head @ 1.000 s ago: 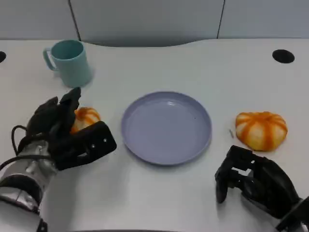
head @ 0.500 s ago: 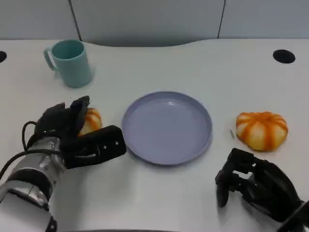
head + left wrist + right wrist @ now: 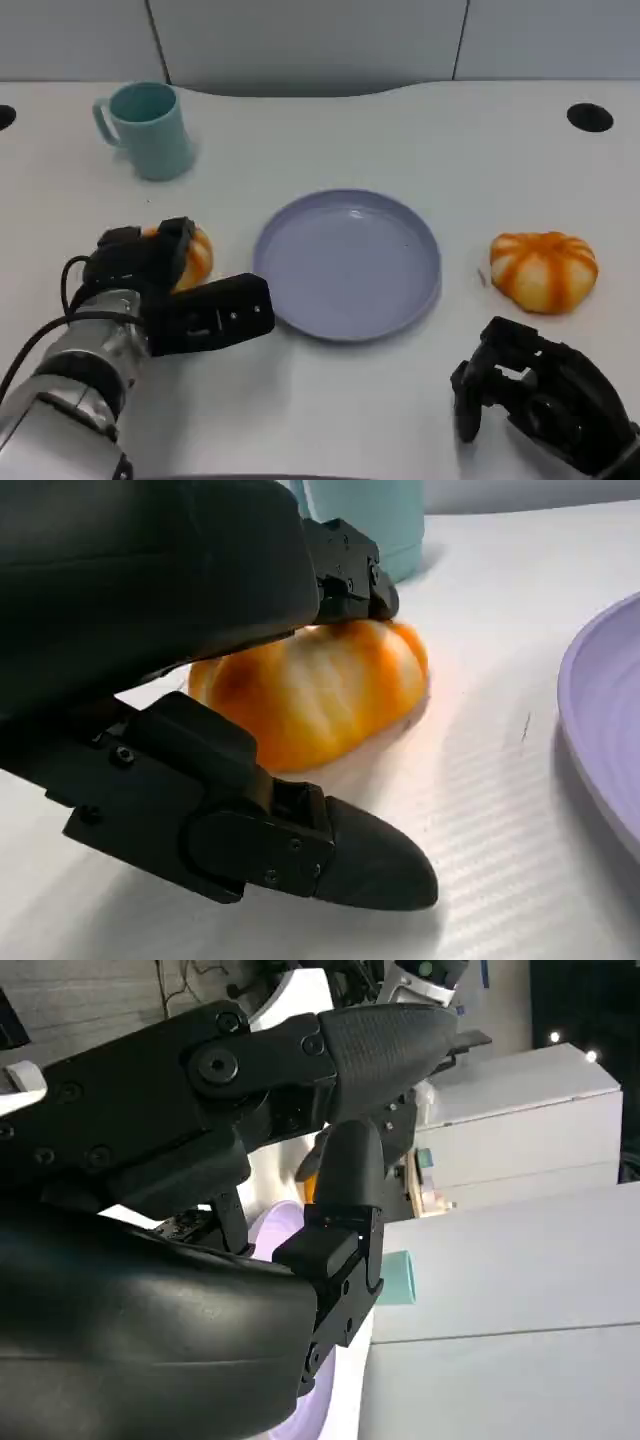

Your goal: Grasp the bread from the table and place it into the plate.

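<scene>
An orange-striped bread (image 3: 197,256) lies on the white table, left of the lavender plate (image 3: 345,262). My left hand (image 3: 165,295) straddles it. In the left wrist view the fingers (image 3: 345,570) touch the top of the bread (image 3: 310,695), and the thumb (image 3: 300,840) lies on the near side, apart from it. The plate's rim (image 3: 600,730) shows to the right of the bread. A second orange-striped bread (image 3: 544,268) sits right of the plate. My right hand (image 3: 535,400) rests below it near the table's front edge, its fingers loosely bent and holding nothing.
A teal mug (image 3: 150,128) stands at the back left, behind my left hand. A black round hole (image 3: 588,117) marks the table's far right. Bare white table lies between the plate and the front edge.
My left hand has slid right and forward over the left bread, its thumb now closer to the plate. The right hand has hardly moved.
</scene>
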Controlling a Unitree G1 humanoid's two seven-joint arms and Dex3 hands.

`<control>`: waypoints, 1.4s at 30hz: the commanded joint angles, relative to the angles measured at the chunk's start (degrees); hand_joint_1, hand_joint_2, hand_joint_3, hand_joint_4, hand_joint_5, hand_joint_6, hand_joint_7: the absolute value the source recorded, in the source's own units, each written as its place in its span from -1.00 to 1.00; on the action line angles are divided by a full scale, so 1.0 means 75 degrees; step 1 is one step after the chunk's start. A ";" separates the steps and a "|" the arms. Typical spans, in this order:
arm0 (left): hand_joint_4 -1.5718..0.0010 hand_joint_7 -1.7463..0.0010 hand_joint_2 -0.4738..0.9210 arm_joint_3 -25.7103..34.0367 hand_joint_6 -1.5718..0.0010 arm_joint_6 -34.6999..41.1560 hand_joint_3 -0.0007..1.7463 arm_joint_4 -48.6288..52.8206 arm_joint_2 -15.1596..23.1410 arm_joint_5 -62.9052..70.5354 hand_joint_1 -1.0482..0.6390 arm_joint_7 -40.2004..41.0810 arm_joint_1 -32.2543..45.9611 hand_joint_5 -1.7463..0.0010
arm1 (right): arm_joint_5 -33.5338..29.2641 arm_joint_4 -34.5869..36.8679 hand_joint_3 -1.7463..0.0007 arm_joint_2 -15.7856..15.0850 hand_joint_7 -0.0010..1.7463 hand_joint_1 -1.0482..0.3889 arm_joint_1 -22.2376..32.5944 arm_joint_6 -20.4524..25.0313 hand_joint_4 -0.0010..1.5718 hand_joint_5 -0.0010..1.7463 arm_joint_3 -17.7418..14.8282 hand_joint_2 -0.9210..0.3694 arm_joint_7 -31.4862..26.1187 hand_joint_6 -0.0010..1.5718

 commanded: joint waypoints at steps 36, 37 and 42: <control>-0.21 -1.00 0.39 0.0858 0.03 -0.1474 0.47 -0.0074 0.0720 -0.0559 -1.00 0.1634 -0.0672 -1.00 | 0.0427 0.0869 0.76 0.0127 0.32 -0.52 -0.0510 0.0020 -0.15 0.83 -0.0290 -1.00 0.0151 -0.18; -0.16 -1.00 0.41 0.0938 0.06 -0.1559 0.40 -0.0078 0.0723 -0.0626 -1.00 0.1644 -0.0697 -1.00 | 0.0443 0.0914 0.76 0.0128 0.32 -0.52 -0.0551 0.0040 -0.15 0.84 -0.0302 -1.00 0.0178 -0.17; -0.09 -1.00 0.68 0.1270 0.10 -0.1958 -0.02 -0.0099 0.0751 -0.0918 -1.00 0.1527 -0.0888 -1.00 | 0.0338 0.1398 0.78 0.0119 0.27 -0.52 -0.0841 -0.0164 -0.13 0.81 -0.0379 -1.00 0.0126 -0.15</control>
